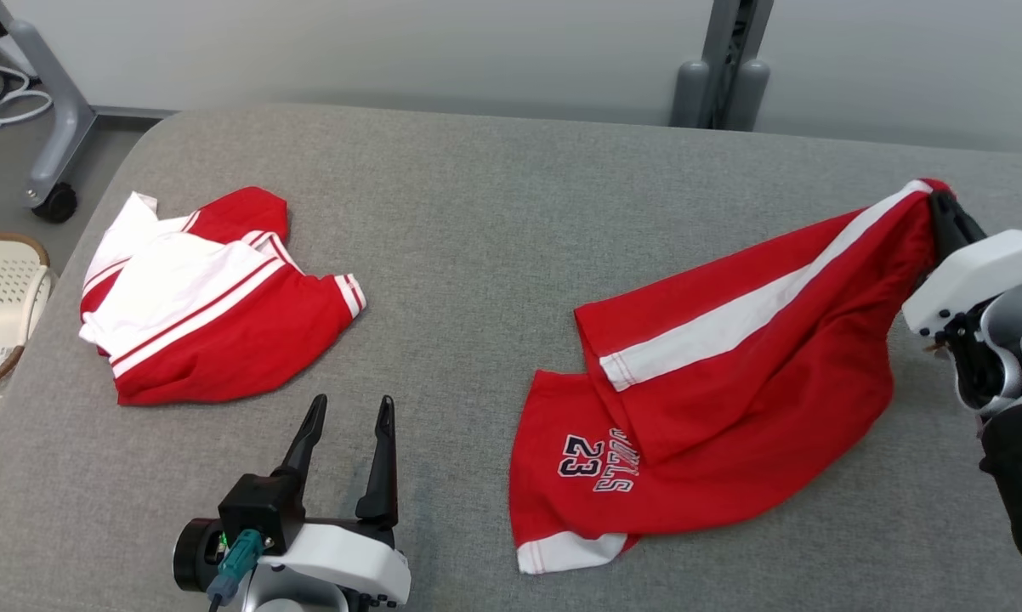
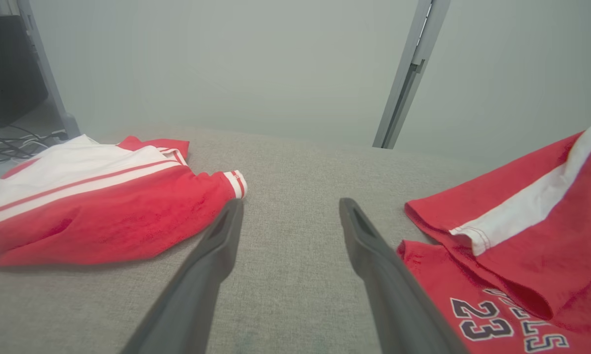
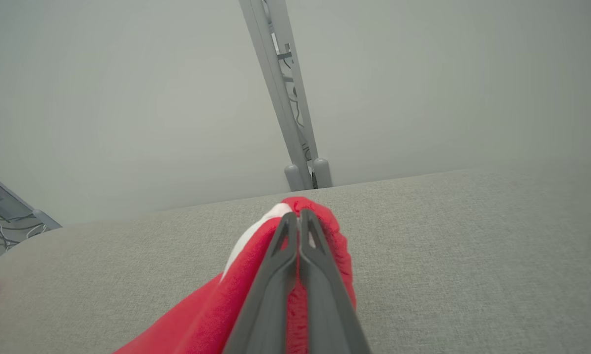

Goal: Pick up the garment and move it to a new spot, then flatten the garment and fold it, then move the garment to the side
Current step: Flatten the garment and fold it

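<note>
The red basketball shorts (image 1: 732, 399) lie crumpled on the right half of the grey padded table (image 1: 477, 212). One corner is lifted off the table, pinched in the clenched right gripper (image 1: 936, 200). The left gripper (image 1: 351, 401) hovers over the table's near edge, spread wide and empty. A folded red-and-white garment (image 1: 213, 323) lies on the table's left side.

The left tool (image 2: 291, 204) held its two dark fingers spread wide over the bare grey surface (image 2: 295, 275), with nothing between them. To the right lay the red garment (image 2: 546, 246), white-striped and printed "23", its cloth rising toward the view's upper right edge and its hem just beside the right finger. A second red-and-white garment (image 2: 103, 211) lay bunched near the left fingertip. A grey post (image 2: 408, 73) stood behind, against a pale wall.
</note>
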You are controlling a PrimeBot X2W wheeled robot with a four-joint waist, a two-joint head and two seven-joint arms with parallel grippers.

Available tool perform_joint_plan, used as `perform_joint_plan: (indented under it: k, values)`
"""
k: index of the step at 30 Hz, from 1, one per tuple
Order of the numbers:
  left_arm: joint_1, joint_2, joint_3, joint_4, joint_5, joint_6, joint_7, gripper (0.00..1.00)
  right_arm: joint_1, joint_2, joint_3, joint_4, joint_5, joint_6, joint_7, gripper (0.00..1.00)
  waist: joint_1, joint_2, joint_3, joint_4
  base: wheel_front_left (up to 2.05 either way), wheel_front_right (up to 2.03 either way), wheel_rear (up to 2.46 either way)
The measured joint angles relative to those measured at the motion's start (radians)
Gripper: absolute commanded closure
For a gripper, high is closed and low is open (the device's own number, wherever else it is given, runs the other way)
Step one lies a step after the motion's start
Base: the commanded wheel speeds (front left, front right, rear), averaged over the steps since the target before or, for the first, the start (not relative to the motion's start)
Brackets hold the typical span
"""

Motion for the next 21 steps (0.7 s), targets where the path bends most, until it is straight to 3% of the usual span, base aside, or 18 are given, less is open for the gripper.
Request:
perform_joint_plan:
  k: [8, 10, 21]
  values:
    - [-0.026, 0.000, -0.021, -0.004, -0.005, 0.001, 0.000, 0.00, -0.157, -0.034, 0.044, 0.122, -0.017, 0.000, -0.075, 1.00, 0.0000, 0.0000, 0.053, 0.058, 0.00, 0.00, 0.00]
    - [-0.028, 0.000, -0.029, -0.004, -0.007, 0.002, 0.000, 0.00, -0.182, -0.047, 0.053, 0.170, -0.043, 0.000, -0.105, 0.00, 0.0000, 0.0000, 0.065, 0.074, 0.00, 0.00, 0.00]
    - [-0.043, 0.000, -0.038, -0.004, -0.030, 0.018, 0.000, 0.00, -0.265, -0.023, 0.142, 0.305, -0.102, 0.000, -0.141, 0.00, 0.0000, 0.0000, 0.083, 0.094, 0.00, 0.00, 0.00]
